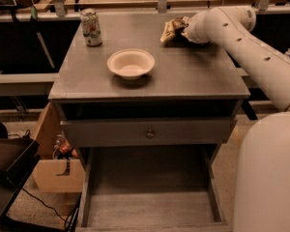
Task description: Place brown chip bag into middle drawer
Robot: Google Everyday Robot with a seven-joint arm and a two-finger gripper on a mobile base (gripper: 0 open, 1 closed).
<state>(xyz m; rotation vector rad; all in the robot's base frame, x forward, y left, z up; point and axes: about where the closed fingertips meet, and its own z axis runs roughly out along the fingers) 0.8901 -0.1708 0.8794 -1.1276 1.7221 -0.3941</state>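
The brown chip bag [171, 30], crinkled with cream-yellow ends, is at the back right of the cabinet top [193, 71]. My gripper [183, 29] is right against the bag's right end, mostly hidden behind my white wrist. I cannot tell if the bag rests on the top or is lifted. The middle drawer [150, 208] is pulled out at the bottom front, its worn grey floor bare and its thin side walls showing.
A cream bowl [131, 63] sits mid-top. A green-white soda can [91, 27] stands at the back left. A closed drawer front with a round knob [150, 134] sits above the open drawer. My white arm [261, 57] and base fill the right side. Boxes and cables lie at the lower left.
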